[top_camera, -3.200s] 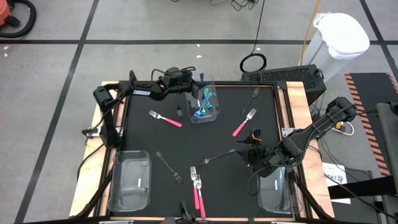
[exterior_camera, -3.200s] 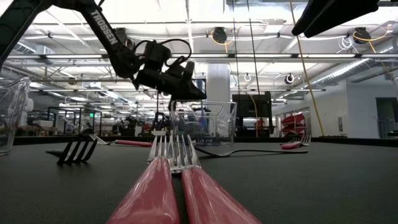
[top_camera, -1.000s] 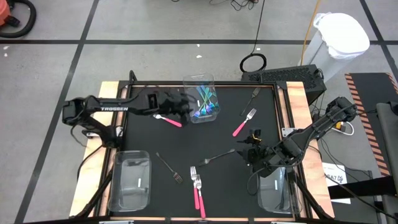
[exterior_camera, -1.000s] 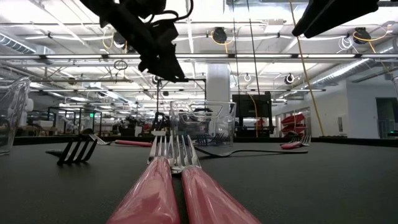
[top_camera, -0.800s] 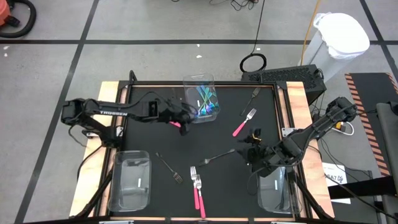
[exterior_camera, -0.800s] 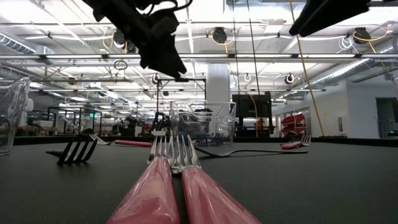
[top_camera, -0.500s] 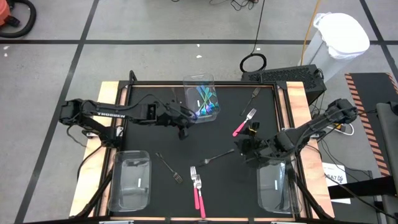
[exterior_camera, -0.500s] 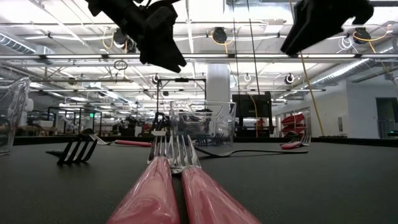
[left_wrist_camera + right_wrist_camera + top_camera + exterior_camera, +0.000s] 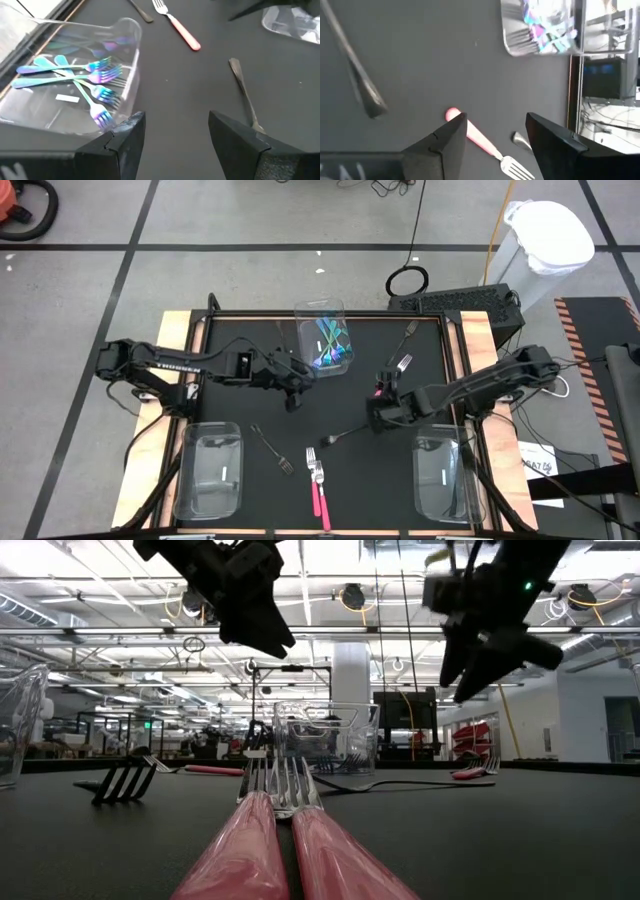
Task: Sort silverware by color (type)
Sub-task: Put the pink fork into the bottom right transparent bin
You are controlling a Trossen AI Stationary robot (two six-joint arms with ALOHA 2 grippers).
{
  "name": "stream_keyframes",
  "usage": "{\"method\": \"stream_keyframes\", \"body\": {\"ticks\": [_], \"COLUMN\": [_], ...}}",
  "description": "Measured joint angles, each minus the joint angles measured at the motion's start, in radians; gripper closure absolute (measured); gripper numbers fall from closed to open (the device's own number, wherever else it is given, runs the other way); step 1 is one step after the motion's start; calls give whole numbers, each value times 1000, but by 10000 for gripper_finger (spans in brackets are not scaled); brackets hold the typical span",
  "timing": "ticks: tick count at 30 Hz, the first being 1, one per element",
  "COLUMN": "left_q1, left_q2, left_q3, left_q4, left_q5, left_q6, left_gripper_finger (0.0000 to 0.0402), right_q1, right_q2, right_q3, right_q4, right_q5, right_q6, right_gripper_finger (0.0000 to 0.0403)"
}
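Several teal forks [image 9: 328,345] lie in the clear bin [image 9: 320,308] at the far middle. Pink-handled forks lie on the black mat: two side by side [image 9: 319,492] near the front and one [image 9: 475,136] under my right gripper. Dark forks lie at the far right [image 9: 408,332], mid-right [image 9: 350,430] and mid-left [image 9: 272,448]. My left gripper [image 9: 293,392] hangs open above the mat beside the bin, with bare mat between its fingers [image 9: 175,120]. My right gripper [image 9: 376,415] hangs open above the pink fork's handle end [image 9: 452,114]. Another pink handle [image 9: 215,770] shows only in the low view.
Clear bins stand at the near left [image 9: 210,470] and near right [image 9: 440,480] corners of the mat. Wooden rails edge the table left and right. Both arms hang well above the mat in the low view.
My right gripper has swung from the near right bin toward the table's left and far side, coming to stand over the pink fork at mid-right. My left gripper has gone well toward the near edge, covering a pink fork beside the bin. A teal fork has gone into the far bin.
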Motion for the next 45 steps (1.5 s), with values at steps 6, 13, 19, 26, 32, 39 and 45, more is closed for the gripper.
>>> {"method": "stream_keyframes", "body": {"ticks": [6, 13, 19, 26, 32, 39, 45], "left_q1": [-53, -102, -132, -159, -164, -164, -164], "left_q2": [0, 0, 0, 1, 1, 1, 1], "left_q3": [0, 0, 0, 0, 0, 0, 0], "left_q4": [0, 0, -1, -23, -39, -41, -41], "left_q5": [0, 0, -1, -1, -1, -31, -35], "left_q6": [-25, -28, -29, -52, -53, -53, -49], "left_gripper_finger": [183, 183, 183, 183, 183, 183, 183], "right_q1": [-94, -200, -294, -366, -373, -373, -374], "right_q2": [67, 116, 164, 216, 220, 220, 221], "right_q3": [0, 0, 0, 0, 0, 0, 0], "right_q4": [22, 58, 68, 60, 42, -9, -42], "right_q5": [-180, -360, -469, -490, -490, -490, -524], "right_q6": [-98, -231, -331, -363, -423, -493, -509], "right_gripper_finger": [208, 260, 300, 303, 276, 247, 246]}}
